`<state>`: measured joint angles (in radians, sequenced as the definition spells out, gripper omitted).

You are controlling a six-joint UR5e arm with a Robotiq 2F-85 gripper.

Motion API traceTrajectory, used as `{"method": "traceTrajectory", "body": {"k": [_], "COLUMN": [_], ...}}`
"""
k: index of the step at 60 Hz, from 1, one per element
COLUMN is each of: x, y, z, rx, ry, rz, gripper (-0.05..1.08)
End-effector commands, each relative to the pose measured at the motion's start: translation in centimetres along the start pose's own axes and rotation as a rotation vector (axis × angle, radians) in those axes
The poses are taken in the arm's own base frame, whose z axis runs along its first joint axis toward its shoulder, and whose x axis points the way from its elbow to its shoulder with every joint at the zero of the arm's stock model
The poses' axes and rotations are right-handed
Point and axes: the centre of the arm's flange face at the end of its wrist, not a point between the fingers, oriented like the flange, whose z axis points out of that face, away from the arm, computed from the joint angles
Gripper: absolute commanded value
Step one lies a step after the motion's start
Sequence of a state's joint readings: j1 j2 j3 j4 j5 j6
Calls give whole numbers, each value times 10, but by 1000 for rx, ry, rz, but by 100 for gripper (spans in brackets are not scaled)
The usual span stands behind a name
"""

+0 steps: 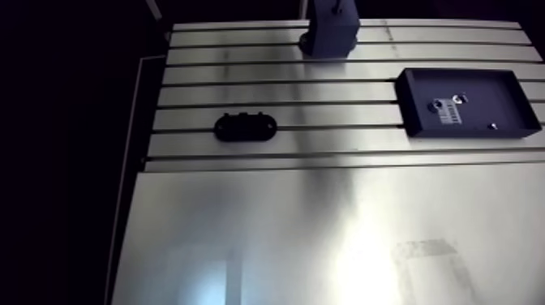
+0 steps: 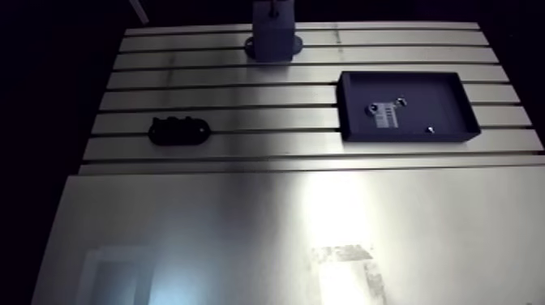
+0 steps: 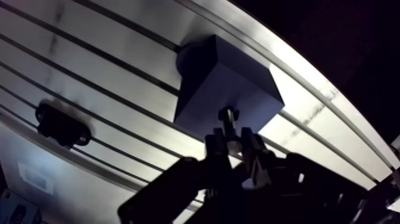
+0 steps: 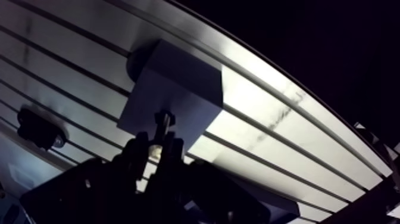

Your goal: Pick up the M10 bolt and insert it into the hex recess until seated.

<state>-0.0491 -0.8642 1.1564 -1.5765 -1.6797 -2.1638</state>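
The claw (image 3: 233, 139) is pressed onto the bolt (image 3: 227, 119): its two fingers (image 3: 216, 144) pinch the shank low down, and the bolt stands out past the fingertips with its far end free. Directly ahead of the claw stands a dark square block (image 3: 229, 80) on a round foot, resting on the slotted aluminium table (image 1: 243, 81). In the wrist view the bolt's far end lies over the block's near face; whether the two touch cannot be told. No recess can be made out on the block faces that show. Off to one side of the claw, well apart and several slots away, a black oval fixture (image 1: 245, 126) lies flat on the table; its upper surface carries a few small raised bumps, whose shape cannot be read. On the other side of the claw, also well apart, sits a dark rectangular tray (image 1: 511, 89) with low walls. It holds several small light-coloured parts (image 1: 448, 109), too small to identify. Behind the claw, beyond the last slot, the table carries a plain, unslotted metal sheet (image 1: 243, 227).
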Motion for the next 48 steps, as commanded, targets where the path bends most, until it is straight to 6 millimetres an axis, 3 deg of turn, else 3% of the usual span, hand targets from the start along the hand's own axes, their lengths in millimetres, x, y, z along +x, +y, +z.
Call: {"method": "traceTrajectory", "body": {"k": [1,48], "x": [1,1], "y": [1,-2], "z": [0,2], "rx": [-6,0], "ry": [10,8], "rz": [0,-4], "gripper": [86,86]}}
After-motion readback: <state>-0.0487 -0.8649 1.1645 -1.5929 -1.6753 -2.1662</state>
